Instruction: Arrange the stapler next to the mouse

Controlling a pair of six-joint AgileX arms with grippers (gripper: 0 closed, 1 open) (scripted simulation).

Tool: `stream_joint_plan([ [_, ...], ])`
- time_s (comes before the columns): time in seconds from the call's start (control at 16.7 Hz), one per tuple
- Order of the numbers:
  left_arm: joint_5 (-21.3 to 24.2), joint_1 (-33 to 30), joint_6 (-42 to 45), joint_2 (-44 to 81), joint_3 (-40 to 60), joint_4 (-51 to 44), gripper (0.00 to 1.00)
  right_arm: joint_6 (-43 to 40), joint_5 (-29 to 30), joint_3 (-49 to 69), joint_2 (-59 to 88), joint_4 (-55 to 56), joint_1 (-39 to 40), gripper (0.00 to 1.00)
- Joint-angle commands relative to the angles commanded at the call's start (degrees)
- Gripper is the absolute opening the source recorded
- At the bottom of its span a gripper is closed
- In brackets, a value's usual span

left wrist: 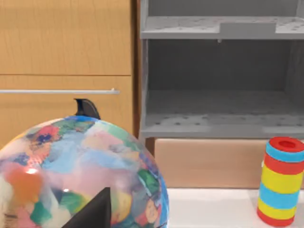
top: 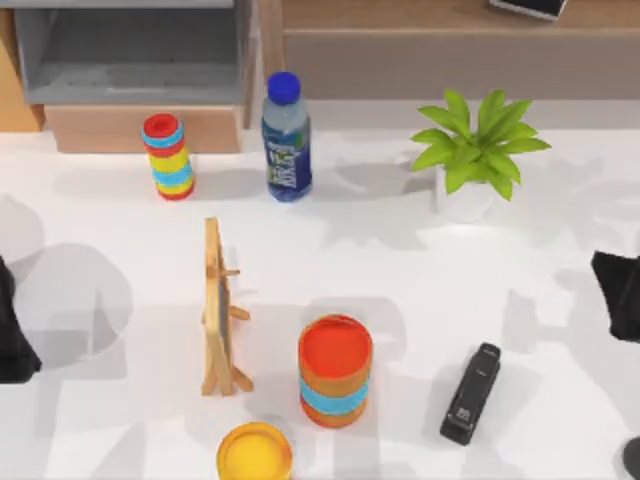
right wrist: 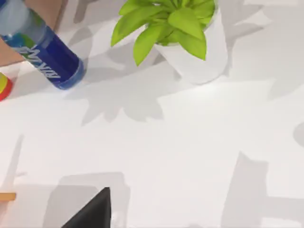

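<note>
One slim black oblong stapler (top: 471, 394) is lying on the white counter (top: 400, 260), right of the orange-and-blue striped canister (top: 335, 370). You are looking at something stiff, fairly dense and smooth-sided, so take it across its narrow middle. A small dark rounded shape (top: 630, 458), probably the mouse, is being cut off at the lower right edge. Whether either hand is open, you cannot tell

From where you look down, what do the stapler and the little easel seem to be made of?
The stapler looks like matt black plastic, perhaps over metal: dark even surface, soft highlights, a small white label near one end. The little easel looks like pale unpainted wood, judging by its light tan legs and frame, holding a dark panel that may be a chalkboard.
</note>
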Motion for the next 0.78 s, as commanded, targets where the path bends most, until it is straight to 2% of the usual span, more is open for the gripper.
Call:
stream_joint_plan([
  [0.42,0.0,0.0,0.0,0.0,0.0,0.0,1.00,23.9,-0.3,24.8,41.1,-20.4,12.6,1.00],
  [0.78,0.0,0.0,0.0,0.0,0.0,0.0,1.00,35.0,-0.7,38.4,62.5,-32.1,15.6,1.00],
])
